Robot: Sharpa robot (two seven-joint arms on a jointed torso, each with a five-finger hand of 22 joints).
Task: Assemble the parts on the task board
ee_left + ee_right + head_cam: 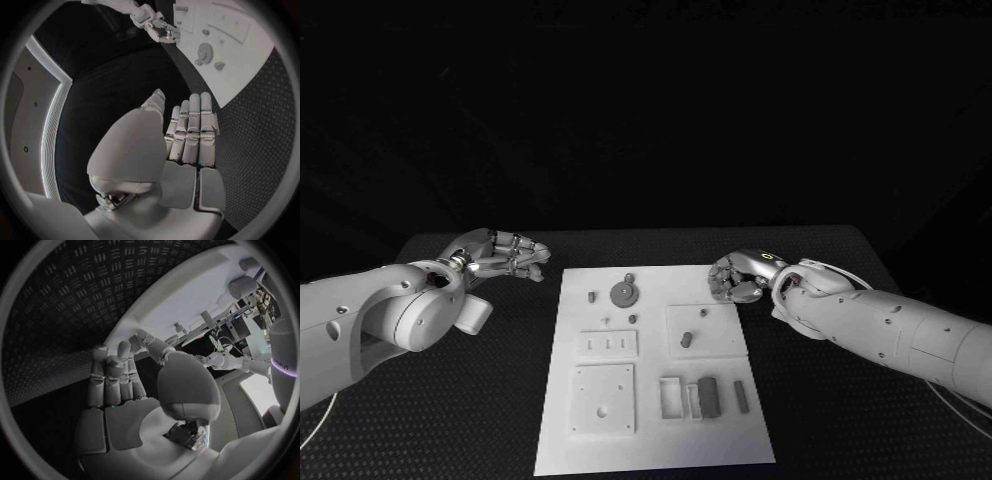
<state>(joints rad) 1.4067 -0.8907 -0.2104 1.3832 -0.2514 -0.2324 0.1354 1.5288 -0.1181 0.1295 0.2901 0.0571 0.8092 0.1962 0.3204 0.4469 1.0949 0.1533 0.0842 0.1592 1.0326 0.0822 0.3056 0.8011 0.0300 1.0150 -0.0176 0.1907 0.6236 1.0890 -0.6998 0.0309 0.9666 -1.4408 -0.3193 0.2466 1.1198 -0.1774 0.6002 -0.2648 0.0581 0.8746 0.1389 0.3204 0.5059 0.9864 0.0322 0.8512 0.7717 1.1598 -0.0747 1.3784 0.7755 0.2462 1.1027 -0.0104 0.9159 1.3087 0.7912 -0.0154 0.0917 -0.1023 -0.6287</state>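
The task board (661,440) lies in the middle of the black table (848,420), its long sides running from the near edge toward the far edge. The grey parts (626,293) sit on it: a round gear-like piece with small pegs near the far end, small blocks and slots along the near right side; their exact shapes are too small to make out. The left hand (502,254) hovers over the table just off the board's far left corner, fingers extended side by side, holding nothing. The right hand (740,276) rests at the board's far right corner, over its edge, fingers straight and empty in the right wrist view; the board's corner beneath it is hidden.
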